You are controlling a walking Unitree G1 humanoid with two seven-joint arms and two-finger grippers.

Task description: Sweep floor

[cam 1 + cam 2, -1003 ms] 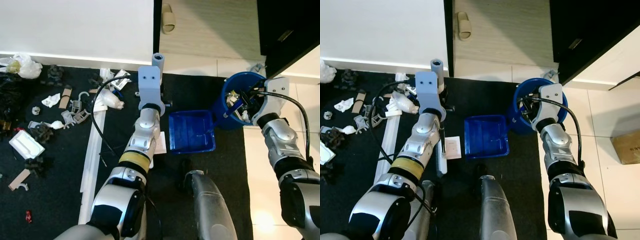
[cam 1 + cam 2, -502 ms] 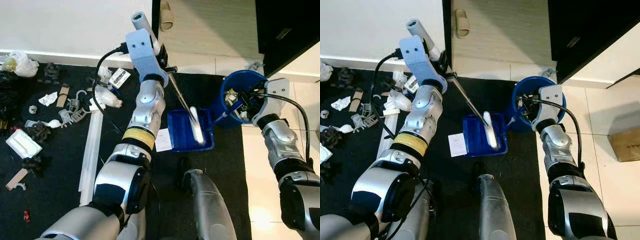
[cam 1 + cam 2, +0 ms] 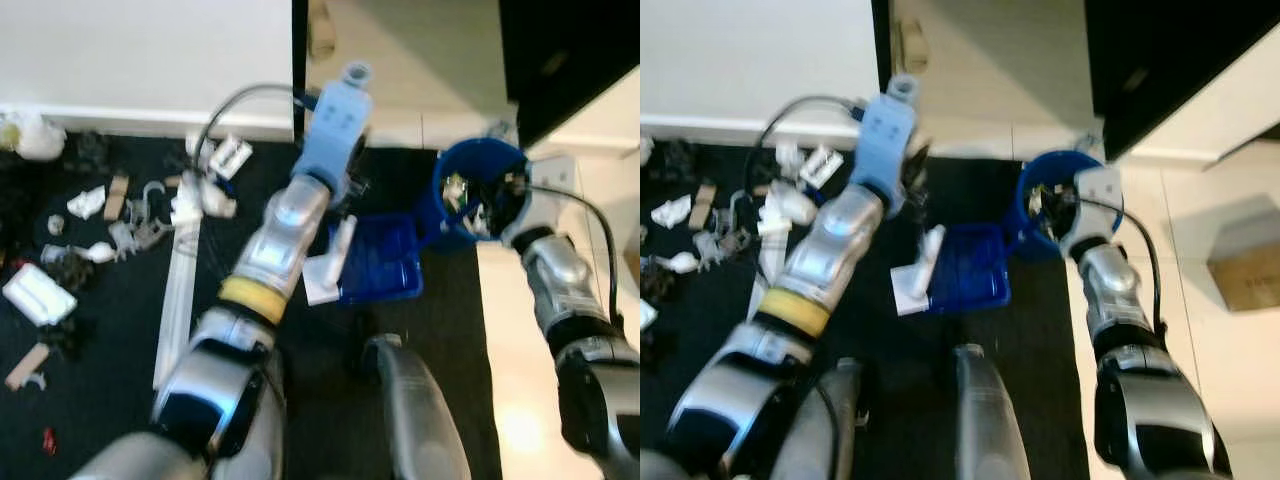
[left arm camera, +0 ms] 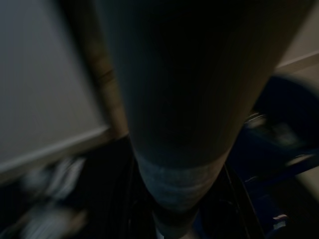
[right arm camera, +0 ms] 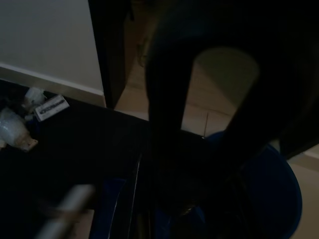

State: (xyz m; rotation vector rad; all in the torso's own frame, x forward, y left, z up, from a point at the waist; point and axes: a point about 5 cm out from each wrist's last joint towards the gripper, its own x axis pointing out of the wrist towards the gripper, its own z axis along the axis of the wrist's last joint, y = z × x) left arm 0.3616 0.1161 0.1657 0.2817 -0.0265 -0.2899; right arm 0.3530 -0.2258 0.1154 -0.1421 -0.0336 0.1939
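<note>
My left gripper [image 3: 350, 180] is shut on the handle of a brush, under its blue wrist mount. The brush's white head [image 3: 343, 240] hangs at the left rim of the blue dustpan [image 3: 390, 262], which lies on the black mat. A white paper card [image 3: 318, 290] lies just left of the pan. My right gripper [image 3: 490, 195] sits over the blue bucket [image 3: 440, 222], shut on the dustpan's thin handle. In the left wrist view the dark handle [image 4: 184, 124] is very close. Both eye views are blurred.
Scattered litter [image 3: 150, 220] and a long white strip [image 3: 180, 300] lie on the mat at the left. A white wall runs along the back, with a slipper [image 3: 320, 30] beyond. A dark cabinet stands at the back right, and a cardboard box [image 3: 1245, 270] on the tiles.
The left arm has risen slightly and the brush head has gone from inside the dustpan to its left rim. The camera has shifted slightly and blurred. The right arm holds still.
</note>
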